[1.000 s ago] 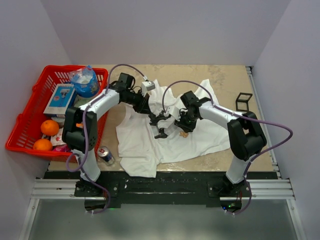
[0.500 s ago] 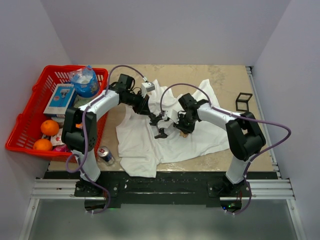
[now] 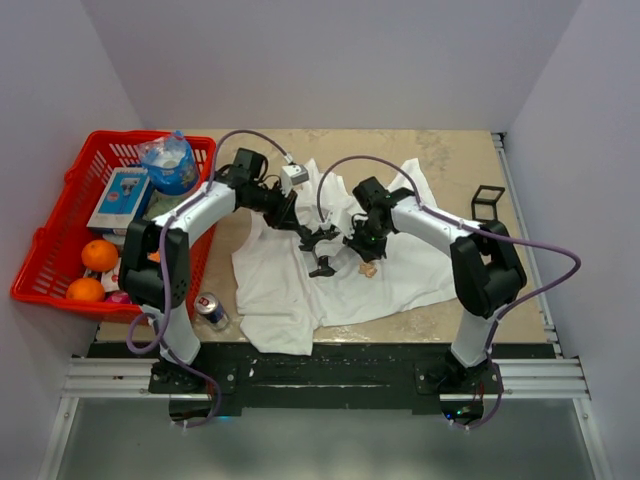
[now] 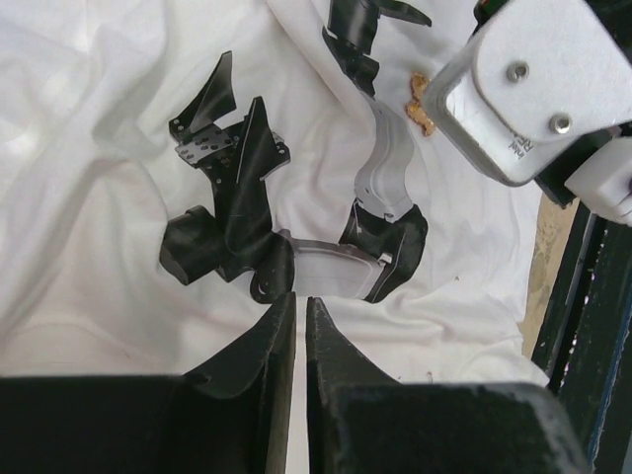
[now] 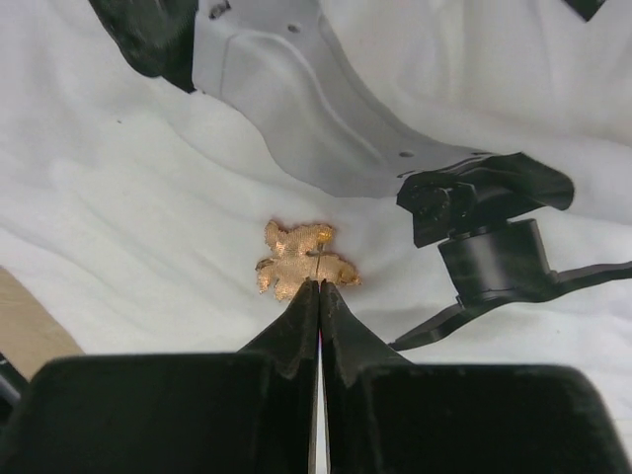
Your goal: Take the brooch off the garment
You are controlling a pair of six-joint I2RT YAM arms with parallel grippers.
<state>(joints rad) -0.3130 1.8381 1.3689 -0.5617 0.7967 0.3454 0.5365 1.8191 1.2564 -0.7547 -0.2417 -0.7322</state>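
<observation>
Status: removal not complete. The brooch (image 5: 301, 262) lies flat on the garment (image 3: 290, 300), with white cloth showing all round it, and nothing shows it lifted or freed. Done, as far as you can see: both arms are over the shirt front and the right one has reached the piece. Left to do: get the brooch off the cloth and carry it clear.

Right gripper (image 5: 318, 288): the jaws are pressed together with no gap visible. In the right wrist view their tips meet right at the near edge of the brooch, where a thin pin-like line runs from the piece into the tips. You can judge this a nip on that edge or pin. The frames do not show how secure it is.

Brooch relative to the right gripper: directly ahead of the tips and touching them, centred on the finger line, with most of its body just beyond the tips.

Left gripper (image 4: 299, 311): the jaws are almost together, with only a thin white sliver between them, and the tips are well above the shirt. Your likely reading is an empty gripper, held clear of the shirt. From these fingers the brooch sits well ahead and off to the right, well apart from them.
</observation>
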